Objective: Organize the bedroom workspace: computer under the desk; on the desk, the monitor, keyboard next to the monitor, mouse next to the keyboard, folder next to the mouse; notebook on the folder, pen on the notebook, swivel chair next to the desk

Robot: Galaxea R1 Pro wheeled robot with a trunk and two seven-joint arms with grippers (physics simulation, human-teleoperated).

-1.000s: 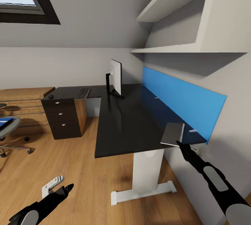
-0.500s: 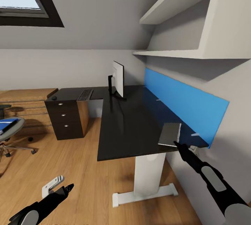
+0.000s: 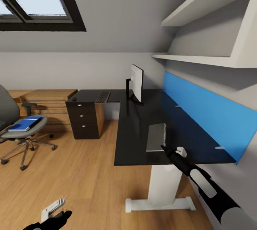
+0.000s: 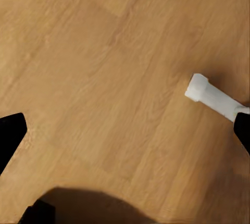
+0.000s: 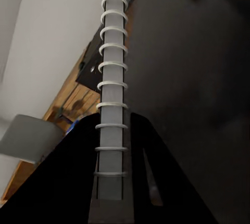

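My right gripper [image 3: 165,148] is shut on the grey spiral-bound notebook [image 3: 156,136] and holds it flat over the near end of the black desk [image 3: 135,141]. The right wrist view looks along the notebook's wire spine [image 5: 112,52] between the closed fingers. Farther along the desk are the monitor [image 3: 137,82], the keyboard [image 3: 102,97] and the mouse [image 3: 74,98]. At the left, the swivel chair [image 3: 6,107] carries the blue folder [image 3: 25,123] on its seat. My left gripper [image 3: 63,216] hangs open low over the floor, with the white foot of the desk leg beyond one fingertip. The computer is out of view.
A black three-drawer unit [image 3: 85,119] stands under the desk's far wing, with a light wooden dresser [image 3: 46,96] behind it. The blue back panel [image 3: 207,116] and white shelves [image 3: 200,59] line the wall on the right. The white desk leg [image 3: 162,187] stands close ahead. Wood floor [image 3: 82,173] lies between chair and desk.
The head view has swung left, bringing more of the chair and folder into view. My right gripper has carried the notebook away from the blue panel toward the desk's front edge. The left gripper sits lower.
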